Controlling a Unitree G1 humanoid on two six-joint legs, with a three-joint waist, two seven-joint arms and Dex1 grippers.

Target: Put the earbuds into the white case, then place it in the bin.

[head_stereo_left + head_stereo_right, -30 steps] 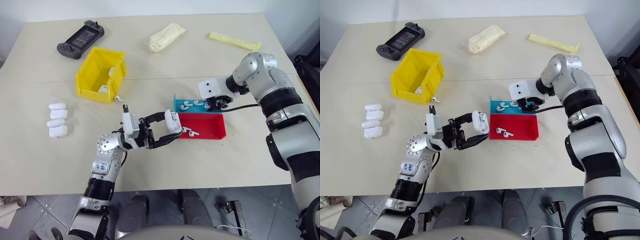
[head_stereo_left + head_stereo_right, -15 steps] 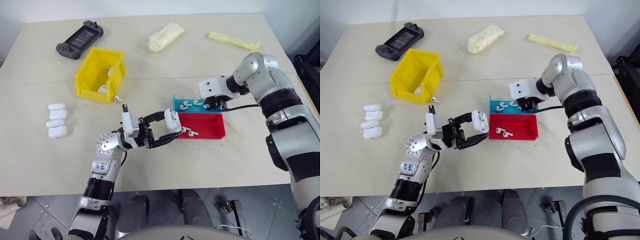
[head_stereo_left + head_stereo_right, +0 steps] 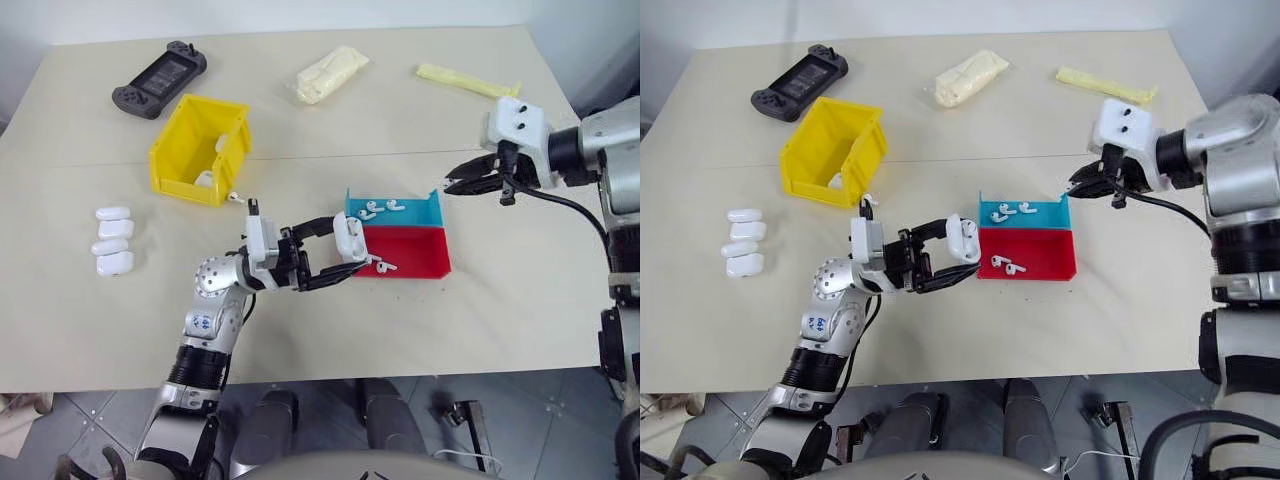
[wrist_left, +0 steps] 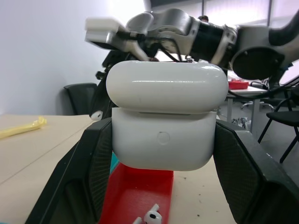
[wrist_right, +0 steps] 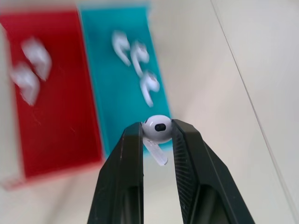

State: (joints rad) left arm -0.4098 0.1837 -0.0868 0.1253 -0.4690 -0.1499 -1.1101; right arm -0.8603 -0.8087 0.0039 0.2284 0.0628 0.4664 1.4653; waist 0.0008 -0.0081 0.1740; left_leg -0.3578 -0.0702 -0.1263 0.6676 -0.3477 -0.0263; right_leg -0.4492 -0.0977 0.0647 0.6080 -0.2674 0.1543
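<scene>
- My left jaws (image 3: 335, 252) clasped the white case (image 3: 349, 240), lid ajar, above the counter (image 3: 400, 110) beside the red tray (image 3: 415, 250).
- My right jaws (image 5: 156, 135) pinched one earbud (image 5: 157, 129) above the blue tray (image 3: 405, 215).
- The yellow bin (image 3: 200, 150) sat well apart.

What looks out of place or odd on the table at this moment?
One small white earbud lies loose on the table just outside the yellow bin, at its front corner, away from the earbuds in the blue tray and red tray. Nothing else stands out.

Bright, even light; blurred trays
</scene>
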